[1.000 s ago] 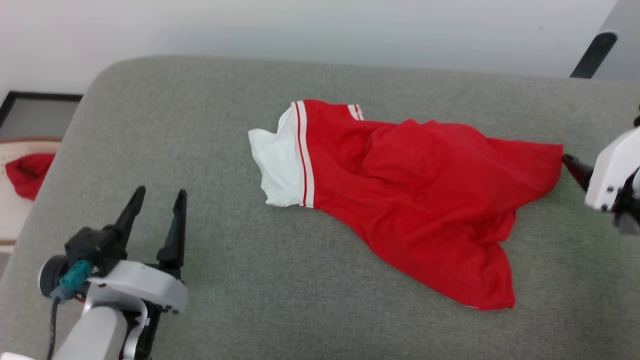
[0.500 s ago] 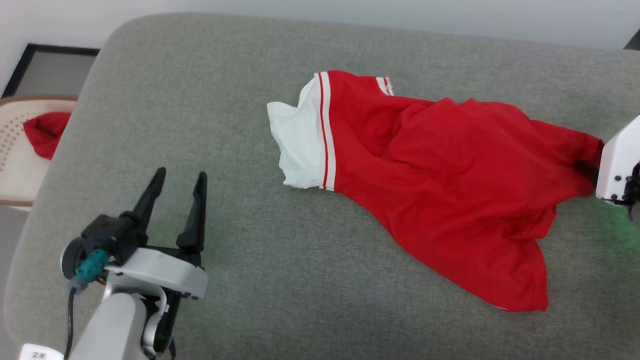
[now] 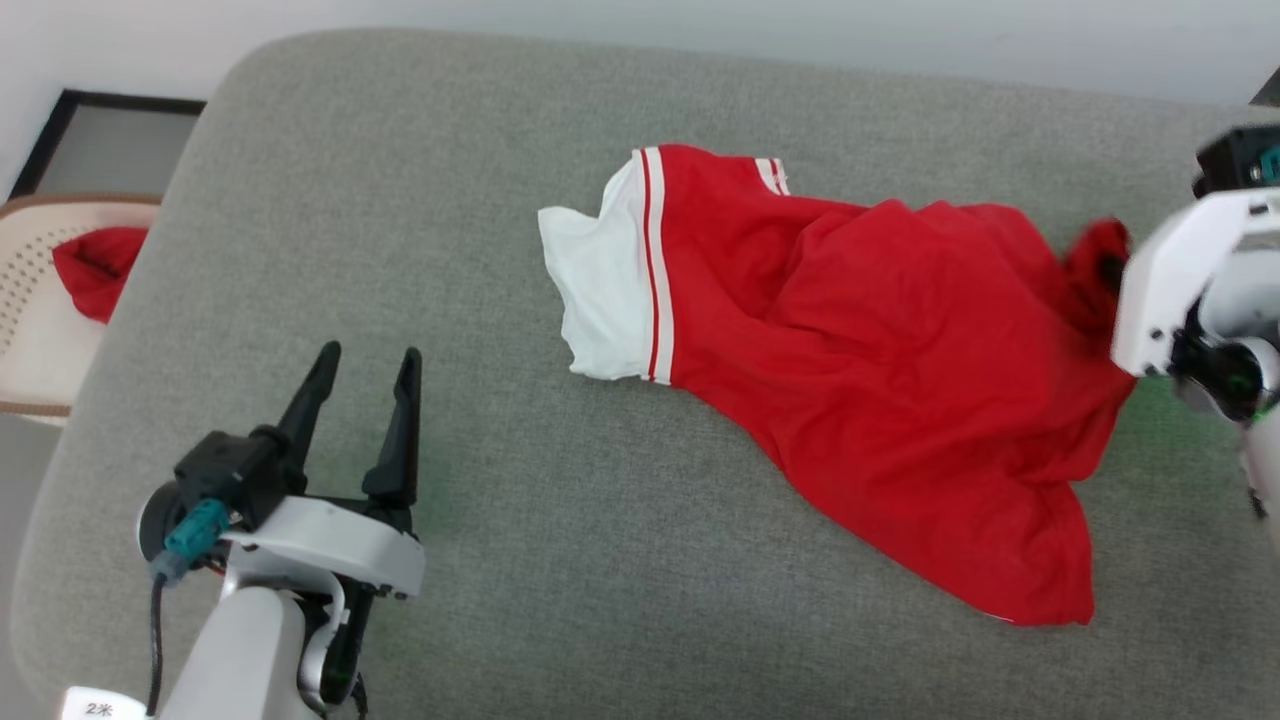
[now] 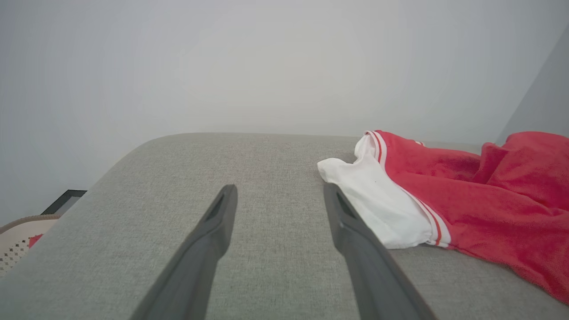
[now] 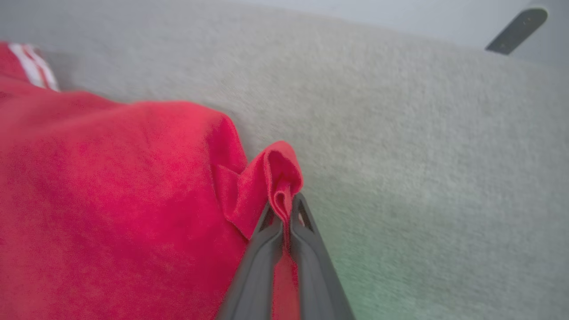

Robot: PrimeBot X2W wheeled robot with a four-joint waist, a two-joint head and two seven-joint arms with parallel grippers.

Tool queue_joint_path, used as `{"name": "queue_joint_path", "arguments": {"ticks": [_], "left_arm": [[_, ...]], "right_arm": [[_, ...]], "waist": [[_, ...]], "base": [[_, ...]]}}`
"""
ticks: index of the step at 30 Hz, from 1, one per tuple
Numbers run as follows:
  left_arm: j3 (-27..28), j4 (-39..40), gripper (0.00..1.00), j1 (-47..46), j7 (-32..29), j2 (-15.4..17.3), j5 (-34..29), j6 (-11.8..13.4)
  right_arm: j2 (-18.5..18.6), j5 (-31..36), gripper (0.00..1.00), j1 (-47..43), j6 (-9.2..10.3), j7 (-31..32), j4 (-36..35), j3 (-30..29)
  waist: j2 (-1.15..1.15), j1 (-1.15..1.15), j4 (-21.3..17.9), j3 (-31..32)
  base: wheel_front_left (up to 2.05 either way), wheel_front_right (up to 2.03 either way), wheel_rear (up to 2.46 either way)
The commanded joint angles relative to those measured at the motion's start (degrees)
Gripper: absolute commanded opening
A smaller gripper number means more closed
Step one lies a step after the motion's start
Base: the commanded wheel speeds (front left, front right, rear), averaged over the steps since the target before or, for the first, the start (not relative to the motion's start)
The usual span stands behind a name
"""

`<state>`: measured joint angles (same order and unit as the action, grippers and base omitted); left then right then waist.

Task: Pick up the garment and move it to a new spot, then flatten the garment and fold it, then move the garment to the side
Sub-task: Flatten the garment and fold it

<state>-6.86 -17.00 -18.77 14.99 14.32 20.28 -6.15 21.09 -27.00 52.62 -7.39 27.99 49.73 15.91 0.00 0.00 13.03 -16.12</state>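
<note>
The red garment (image 3: 880,380) lies crumpled across the grey cushioned surface (image 3: 560,560), its white sleeve panel (image 3: 600,290) with red-and-white stripe trim pointing left. Lettering and number are hidden. My right gripper (image 5: 284,209) is shut on a pinched fold at the garment's (image 5: 111,200) right edge; in the head view it (image 3: 1105,270) sits at the far right, its fingers mostly hidden by cloth. My left gripper (image 3: 365,360) stands open at the lower left, apart from the garment. In the left wrist view its tips (image 4: 278,195) frame bare cushion, the white sleeve (image 4: 378,200) just right.
A pale perforated basket (image 3: 30,330) with another red cloth (image 3: 95,270) in it stands beyond the cushion's left edge. A dark-framed panel (image 3: 110,140) lies on the floor behind it. The wall runs along the cushion's far edge. Bare cushion spreads between the left gripper and the garment.
The right gripper closed on the garment's right edge and drew it inward, bunching the cloth. The head camera shifted during the first interval. The left gripper kept its pose.
</note>
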Motion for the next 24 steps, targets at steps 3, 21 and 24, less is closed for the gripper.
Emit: {"name": "queue_joint_path", "arguments": {"ticks": [3, 21, 24], "left_arm": [[0.3, -0.7, 1.0, 0.8, 0.2, -0.7, -0.7, -0.6], [1.8, -1.4, 1.0, 3.0, 0.2, -1.7, -0.9, -1.4], [1.9, -1.4, 1.0, 2.9, 0.2, -1.9, -0.8, -1.3]], "right_arm": [[-2.2, -4.4, 0.0, -1.3, -0.21, -2.0, -5.0, 3.0], [-3.5, -22.4, 0.0, -14.8, -0.21, 9.3, -40.8, 25.9], [-2.8, -21.3, 0.0, -15.9, -0.21, 9.2, -41.6, 26.8]], "waist": [[0.0, 0.0, -0.2, 1.5], [0.0, 0.0, -0.8, 3.5], [0.0, 0.0, -1.0, 3.2]], "base": [[0.0, 0.0, 0.0], [0.0, 0.0, 0.0], [0.0, 0.0, 0.0]]}}
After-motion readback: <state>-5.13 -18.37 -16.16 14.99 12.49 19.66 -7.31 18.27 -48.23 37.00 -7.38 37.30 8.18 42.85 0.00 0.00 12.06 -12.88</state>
